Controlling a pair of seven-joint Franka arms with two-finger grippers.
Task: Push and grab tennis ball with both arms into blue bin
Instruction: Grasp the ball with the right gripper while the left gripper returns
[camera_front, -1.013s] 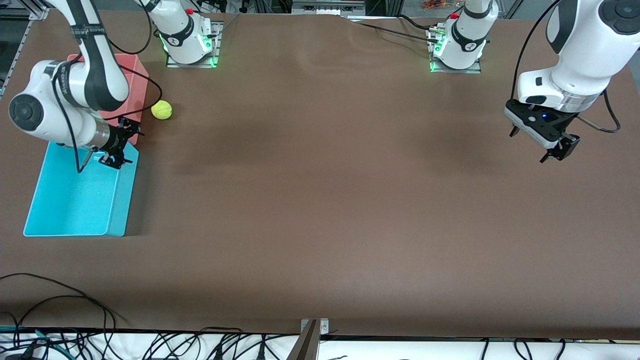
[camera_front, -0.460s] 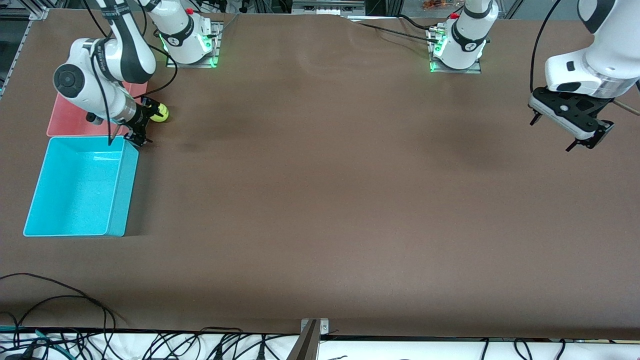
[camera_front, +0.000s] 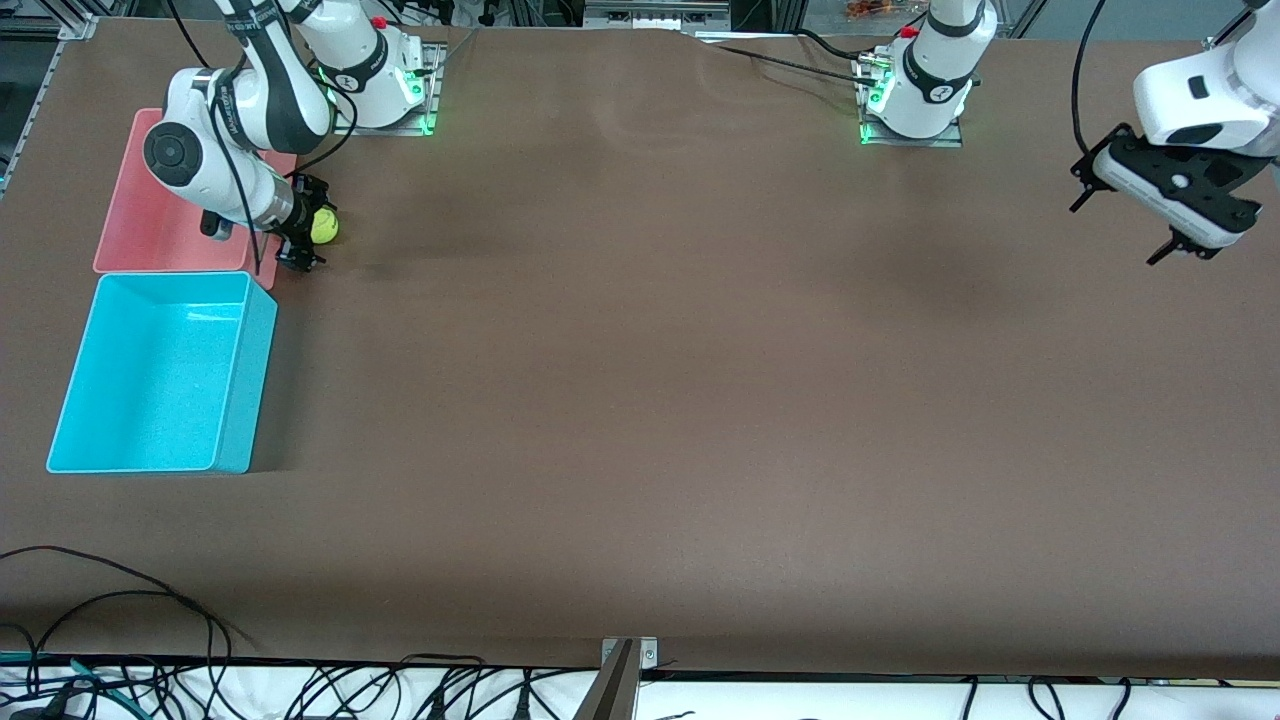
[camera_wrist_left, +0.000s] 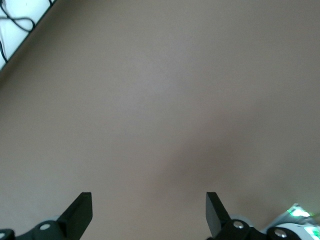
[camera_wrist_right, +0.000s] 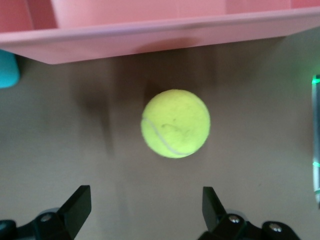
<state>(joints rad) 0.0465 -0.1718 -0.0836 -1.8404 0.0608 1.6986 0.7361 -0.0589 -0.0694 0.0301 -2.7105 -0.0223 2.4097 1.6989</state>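
While the tennis ball (camera_wrist_right: 175, 123) rests beside the pink bin (camera_wrist_right: 165, 30), light, fuzzy and roll-prone, the right gripper (camera_wrist_right: 142, 207) frames it with fingers spread, suggesting a hold across its middle; the left gripper (camera_wrist_left: 149, 212) waits, fingers released.

Matt brown table (camera_front: 640, 400). Fuzzy, felt-like tennis ball (camera_wrist_right: 175, 123) with a thin smooth seam. Smooth, faintly glossy plastic blue bin (camera_front: 235, 400) and pink bin (camera_wrist_right: 150, 32). Glossy white arm shells.

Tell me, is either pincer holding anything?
Nothing is held. The right pincer stands open over the tennis ball; the left pincer hangs open above bare table.
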